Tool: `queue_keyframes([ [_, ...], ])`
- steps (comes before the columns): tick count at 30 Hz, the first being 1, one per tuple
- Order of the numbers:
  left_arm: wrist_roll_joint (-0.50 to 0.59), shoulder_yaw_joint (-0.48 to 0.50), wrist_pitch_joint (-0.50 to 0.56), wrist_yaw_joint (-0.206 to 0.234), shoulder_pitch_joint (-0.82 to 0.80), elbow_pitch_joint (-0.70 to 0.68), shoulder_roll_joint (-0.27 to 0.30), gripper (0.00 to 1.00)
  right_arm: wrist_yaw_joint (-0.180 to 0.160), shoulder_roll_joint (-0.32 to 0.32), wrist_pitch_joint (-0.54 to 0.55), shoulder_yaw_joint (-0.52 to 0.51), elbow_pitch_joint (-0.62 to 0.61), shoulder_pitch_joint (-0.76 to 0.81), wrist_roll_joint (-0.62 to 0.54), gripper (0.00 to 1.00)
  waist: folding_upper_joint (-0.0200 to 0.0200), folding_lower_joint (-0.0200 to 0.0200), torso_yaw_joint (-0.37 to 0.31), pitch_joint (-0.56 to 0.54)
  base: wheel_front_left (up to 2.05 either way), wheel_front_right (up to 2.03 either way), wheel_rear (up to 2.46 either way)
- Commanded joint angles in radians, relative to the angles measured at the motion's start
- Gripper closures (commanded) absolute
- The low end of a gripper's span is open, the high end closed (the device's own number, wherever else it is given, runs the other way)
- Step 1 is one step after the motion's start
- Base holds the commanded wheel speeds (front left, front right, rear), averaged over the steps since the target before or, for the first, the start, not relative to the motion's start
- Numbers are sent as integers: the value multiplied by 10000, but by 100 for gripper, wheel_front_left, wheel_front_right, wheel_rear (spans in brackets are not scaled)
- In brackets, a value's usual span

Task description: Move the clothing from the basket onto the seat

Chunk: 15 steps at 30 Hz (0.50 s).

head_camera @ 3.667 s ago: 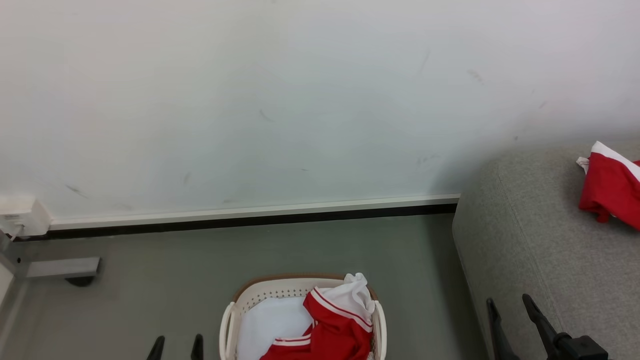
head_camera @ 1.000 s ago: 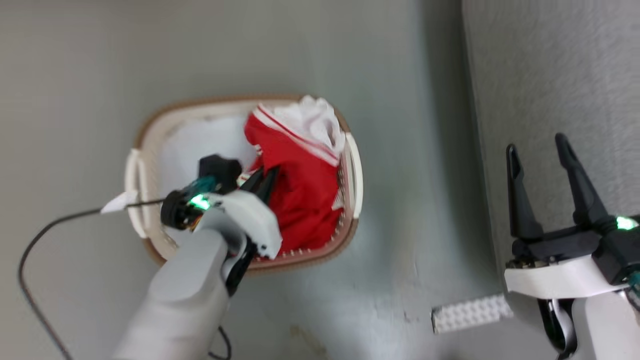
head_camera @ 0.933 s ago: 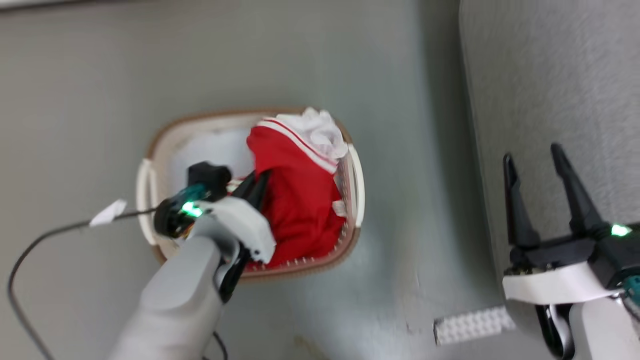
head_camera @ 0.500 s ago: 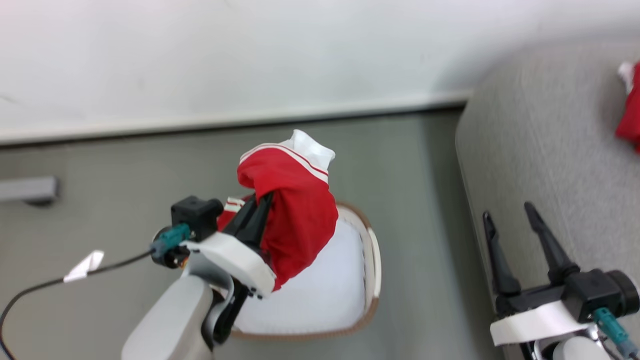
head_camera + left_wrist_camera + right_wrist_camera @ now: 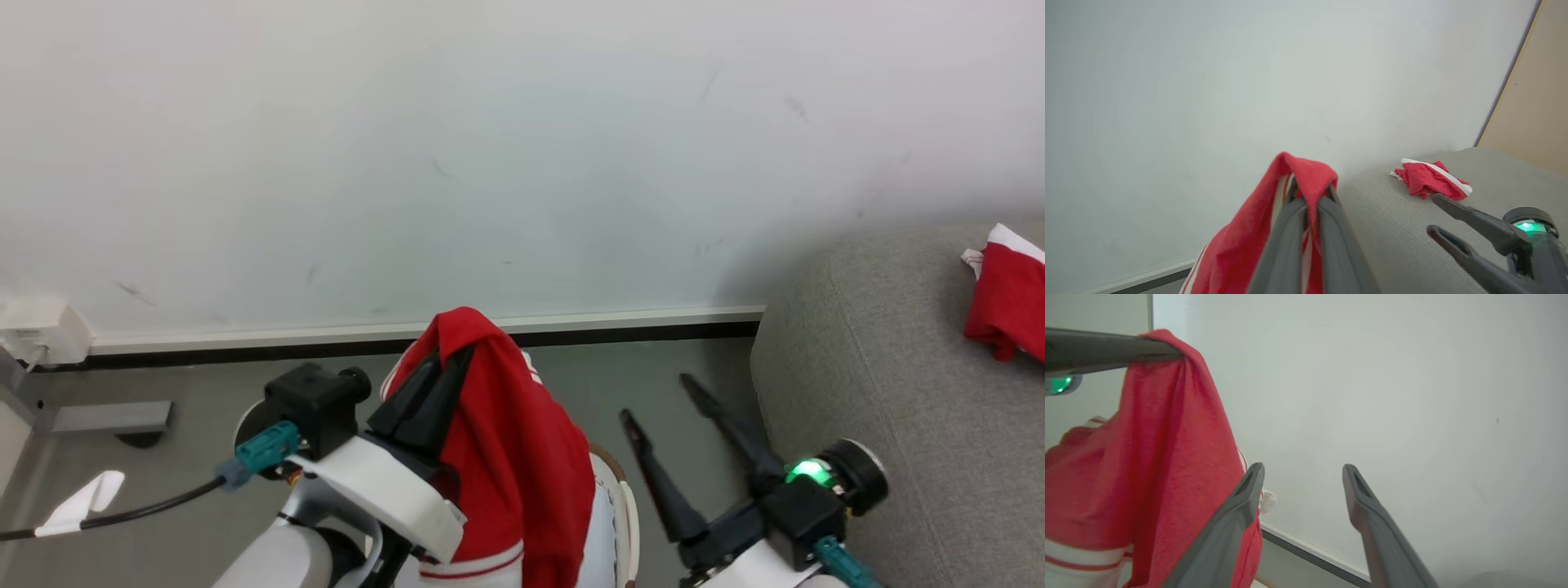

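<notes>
Left tool [image 5: 451, 359] clenched on red garment [image 5: 506, 457], fabric hanging above basket [image 5: 627, 506]. Right tool [image 5: 655, 398] released, empty, at garment's 3 o'clock. Seat [image 5: 882, 392] further toward 3 o'clock, second garment [image 5: 1008, 298] lying on it. Best: keep clamp firm, lift hem clear of basket, swing toward 3 o'clock, lower onto seat before letting go.

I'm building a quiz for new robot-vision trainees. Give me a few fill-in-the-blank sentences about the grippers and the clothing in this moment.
1. The left gripper is shut on the hanging garment, whose main colour is ____.
2. The right gripper has its fingers ____, holding nothing.
3. The second garment lies ____ the grey seat.

Missing words: red; open; on.
</notes>
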Motion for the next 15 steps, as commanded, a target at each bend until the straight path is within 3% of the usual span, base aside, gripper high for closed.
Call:
queue_keyframes([
  [1, 17, -22, 43, 17, 155, -132, 82, 100, -26, -102, -30, 262, 9, -141, 125, 0, 0, 4, 19, -80, 0, 0, 0],
  [9, 48, -335, 555, 167, 490, -1173, 217, 100, -26, -989, -30, 2813, -295, -1282, 1313, 0, 0, 4, 133, -254, 0, 0, 0],
  [15, -67, -674, 719, 10, 583, -1399, 150, 100, -26, -1321, -18, 3583, -219, -1870, 1851, 0, 0, 4, 233, -344, 0, 0, 0],
])
